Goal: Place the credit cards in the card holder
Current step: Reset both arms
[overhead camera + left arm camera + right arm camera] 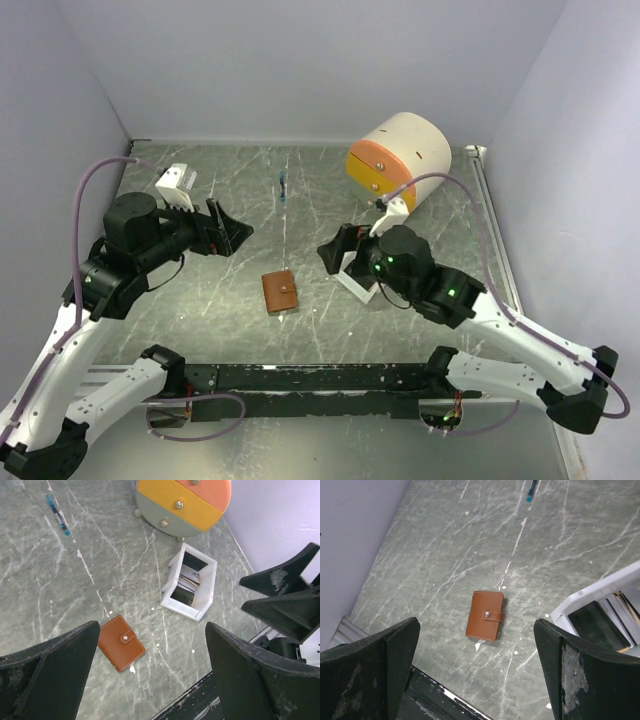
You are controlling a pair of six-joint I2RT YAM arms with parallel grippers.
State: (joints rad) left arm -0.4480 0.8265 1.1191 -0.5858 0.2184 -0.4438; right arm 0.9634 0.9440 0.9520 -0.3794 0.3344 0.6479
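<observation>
Flat at centre of marbled table [215, 305]: smooth brown leather card holder [280, 292], snapped shut. To its right, thin grey credit cards [188, 579] inside boxy white tray [209, 566]. Left end effector [232, 230], right end effector [335, 250] spread wide, empty.

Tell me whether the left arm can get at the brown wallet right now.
Probably yes: the brown wallet lies flat, apart from the white tray, and the left arm hovers nearby, jaws open, nothing between them.

Left arm [110, 270]: elbow bent, forearm raised, wrist aimed inward to the right.
Left gripper [235, 232]: held aloft, jaws spread wide, nothing between them.
Right arm [450, 290]: elbow bent, forearm raised, wrist aimed inward to the left.
Right gripper [333, 255]: jaws spread wide, empty.
</observation>
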